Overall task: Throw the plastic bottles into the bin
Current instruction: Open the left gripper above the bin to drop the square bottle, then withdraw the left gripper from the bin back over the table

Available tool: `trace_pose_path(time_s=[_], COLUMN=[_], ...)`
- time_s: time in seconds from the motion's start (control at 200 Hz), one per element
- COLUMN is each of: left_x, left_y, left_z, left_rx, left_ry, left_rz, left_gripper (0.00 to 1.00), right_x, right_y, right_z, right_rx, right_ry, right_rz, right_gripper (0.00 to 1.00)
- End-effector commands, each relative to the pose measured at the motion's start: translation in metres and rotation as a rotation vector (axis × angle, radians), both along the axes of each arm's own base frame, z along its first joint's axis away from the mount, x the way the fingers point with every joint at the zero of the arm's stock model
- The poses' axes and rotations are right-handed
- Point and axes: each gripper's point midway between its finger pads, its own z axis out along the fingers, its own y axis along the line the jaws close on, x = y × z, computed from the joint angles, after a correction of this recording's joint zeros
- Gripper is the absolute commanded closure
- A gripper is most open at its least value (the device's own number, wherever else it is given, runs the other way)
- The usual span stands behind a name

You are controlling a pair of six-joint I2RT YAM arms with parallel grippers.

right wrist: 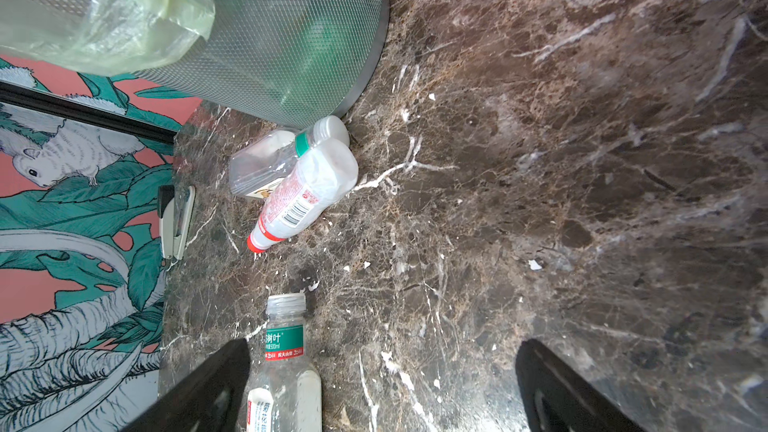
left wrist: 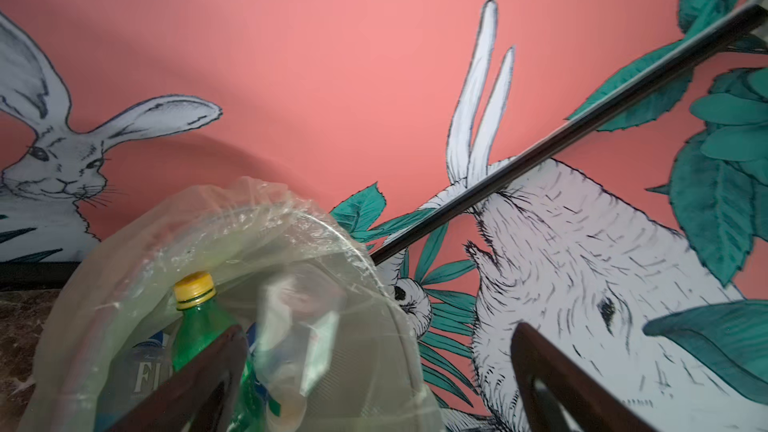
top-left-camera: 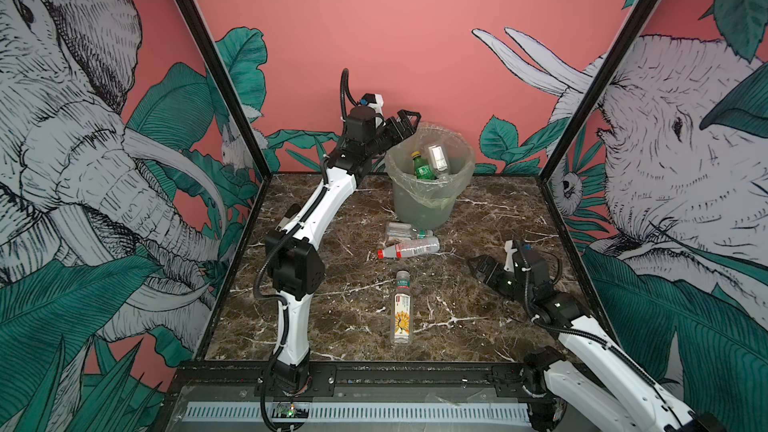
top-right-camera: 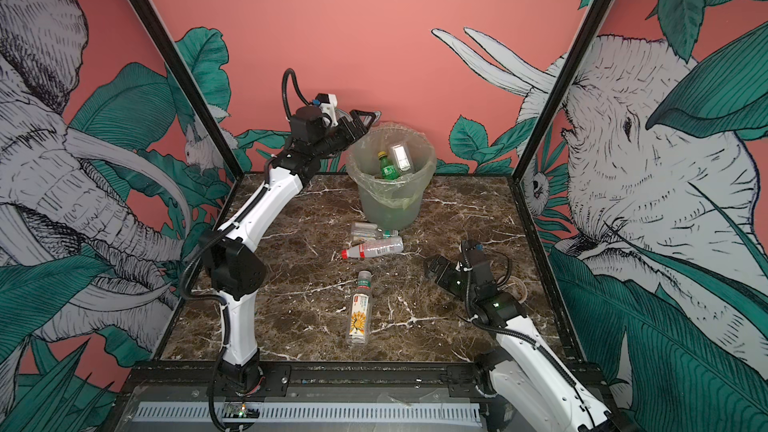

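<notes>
Above the left rim of the bin [top-left-camera: 432,205], the left gripper [top-left-camera: 409,123] hovered with its jaws spread wide and nothing between them. Only the left wrist view looked down inside the bin, showing an upright green bottle [left wrist: 199,326] with a yellow cap, a blurred clear bottle [left wrist: 299,338] beside it and a clear bottle with pale lettering [left wrist: 145,371] lower down. Both top views caught just the green one and its clear neighbour, below and right of that gripper. The right wrist view alone showed a stapler [right wrist: 176,222] at the table [top-left-camera: 478,326] edge, while a tape roll [top-right-camera: 519,286] peeked from behind the right arm in a top view. Three bottles lay flat on the marbled table. A green-banded bottle [top-left-camera: 405,231] and a red-capped bottle [top-left-camera: 409,248] touched side by side just in front of the bin. A flower-label bottle [top-left-camera: 402,309] lay nearer, well apart from the pair, its cap towards the bin. The right gripper [top-left-camera: 478,270] sat low to their right, jaws spread and empty. In its wrist view, the flower-label bottle's neck lay just beside one finger.
</notes>
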Motion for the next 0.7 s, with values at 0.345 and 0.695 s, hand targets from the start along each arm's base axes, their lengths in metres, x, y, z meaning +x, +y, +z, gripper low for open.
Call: trace_pose_path(time_s=[0.345, 0.695], left_x=[-0.157, -0.185], left_y=[0.071, 0.106], left_z=[0.071, -0.046], left_rx=[0.125, 0.310], left_ry=[-0.270, -0.097], left_rz=[-0.009, 0.059], left_gripper=[0.00, 0.00], right_x=[-0.001, -0.010], right_y=[0.002, 0.003], right_z=[-0.001, -0.013], right_rx=[0.014, 0.033], right_ry=[0.015, 0.059], right_rz=[0.005, -0.001], right_gripper=[0.01, 0.01])
